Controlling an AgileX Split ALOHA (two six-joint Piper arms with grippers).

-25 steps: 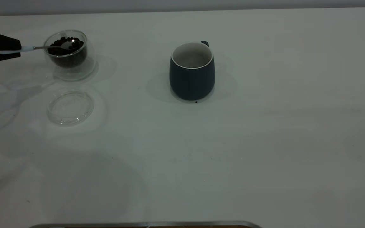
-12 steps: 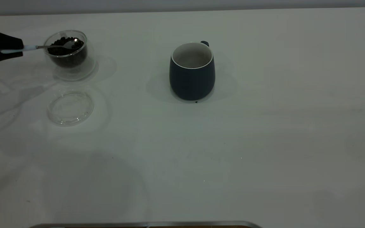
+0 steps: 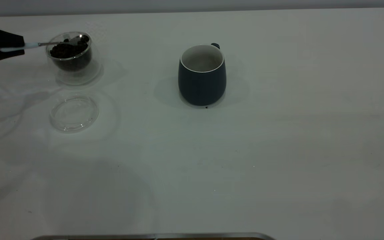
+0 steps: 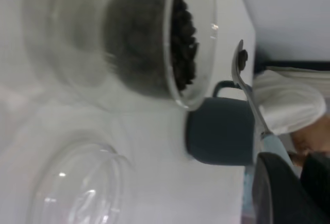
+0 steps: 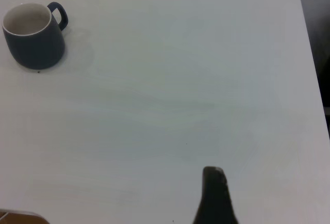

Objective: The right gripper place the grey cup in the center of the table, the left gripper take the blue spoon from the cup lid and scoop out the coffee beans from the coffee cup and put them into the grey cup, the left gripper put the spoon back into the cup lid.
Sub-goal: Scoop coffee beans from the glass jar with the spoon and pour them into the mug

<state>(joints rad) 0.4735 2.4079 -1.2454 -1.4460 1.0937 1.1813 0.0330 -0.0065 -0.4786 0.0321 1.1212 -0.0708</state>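
Observation:
My left gripper (image 3: 3,49) is at the table's far left, shut on the pale handle of the blue spoon (image 3: 32,44). The spoon's bowl (image 3: 78,40) hovers at the rim of the coffee cup (image 3: 73,63) with a few coffee beans on it, above the heap of coffee beans (image 3: 67,51). In the left wrist view the spoon (image 4: 246,87) carries a bean beside the coffee cup (image 4: 129,43). The empty cup lid (image 3: 74,114) lies in front of the coffee cup. The grey cup (image 3: 202,80) stands upright mid-table, and I see nothing in it. My right gripper (image 5: 214,190) is open and far from the grey cup (image 5: 33,41).
The off-white table (image 3: 278,150) stretches wide to the right of and in front of the grey cup. One stray bean (image 3: 206,107) lies at the grey cup's base. A metal edge (image 3: 152,236) runs along the near side.
The spoon's bowl has lifted from the bean heap up to the coffee cup's rim, now carrying a few beans. My left gripper rose slightly. The grey cup and lid have not moved.

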